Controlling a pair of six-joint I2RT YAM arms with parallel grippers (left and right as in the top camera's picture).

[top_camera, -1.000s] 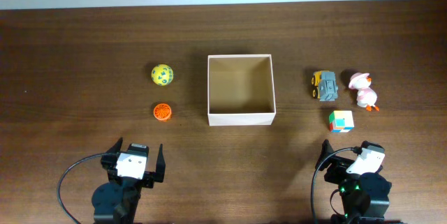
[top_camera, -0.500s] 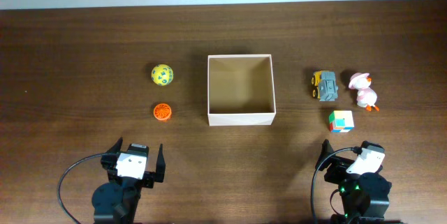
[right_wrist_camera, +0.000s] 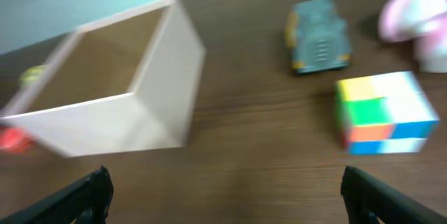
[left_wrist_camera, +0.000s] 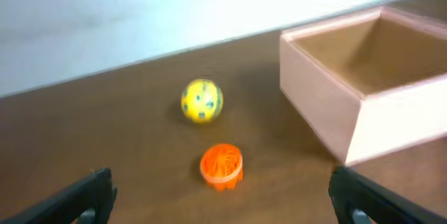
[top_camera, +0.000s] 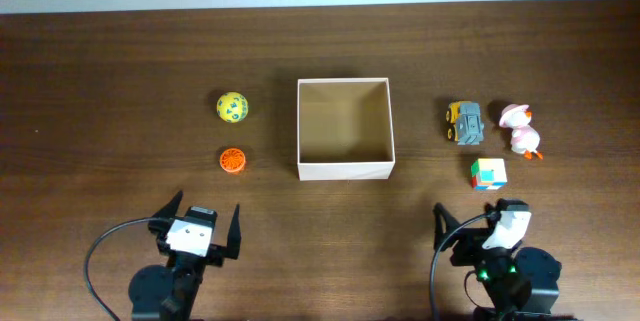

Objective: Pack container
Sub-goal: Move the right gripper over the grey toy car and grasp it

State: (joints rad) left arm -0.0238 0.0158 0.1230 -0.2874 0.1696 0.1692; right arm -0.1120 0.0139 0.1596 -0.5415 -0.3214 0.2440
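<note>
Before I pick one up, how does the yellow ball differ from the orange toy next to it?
The ball is yellow with dark spots; the orange toy is one plain colour. The ball is a sphere, while the orange toy is squat and flat-topped. The ball lies farther back than the orange toy. Both are small, lie loose on the table, and sit left of the container, outside it.

Matt cardboard container (top_camera: 345, 169), wood-grain table (top_camera: 120, 81)
</note>
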